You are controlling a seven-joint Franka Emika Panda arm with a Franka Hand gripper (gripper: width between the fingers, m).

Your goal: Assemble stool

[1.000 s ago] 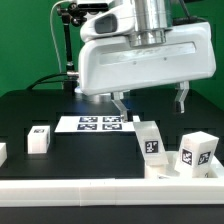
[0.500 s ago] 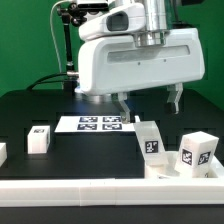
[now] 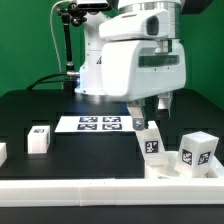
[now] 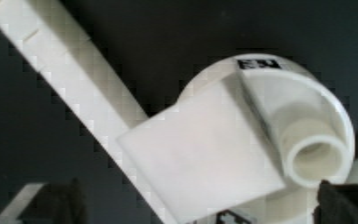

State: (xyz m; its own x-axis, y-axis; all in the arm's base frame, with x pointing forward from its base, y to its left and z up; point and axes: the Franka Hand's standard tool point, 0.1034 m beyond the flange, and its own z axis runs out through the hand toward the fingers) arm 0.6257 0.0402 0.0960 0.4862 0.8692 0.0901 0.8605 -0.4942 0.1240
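Exterior view, claw [image 3: 150,108]: fingers spread wide with nothing between them, hanging above the table.
Near leg block [image 3: 152,140]: tagged and tilted, just below the claw.
Far leg block [image 3: 197,150]: past the claw toward the exterior view's right.
Lone leg block [image 3: 39,139]: well apart from the claw, toward the exterior view's left.
Marker board [image 3: 100,123]: flat, beside the claw.
Wrist view, round white part [image 4: 274,100]: tagged, with a tube-like socket, beneath the claw. I cannot tell whether it is the seat.

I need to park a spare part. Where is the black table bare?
Bare: the black tabletop between the marker board and the white front ledge. Crowded: the exterior view's right, where two white tagged leg blocks sit near the gripper.
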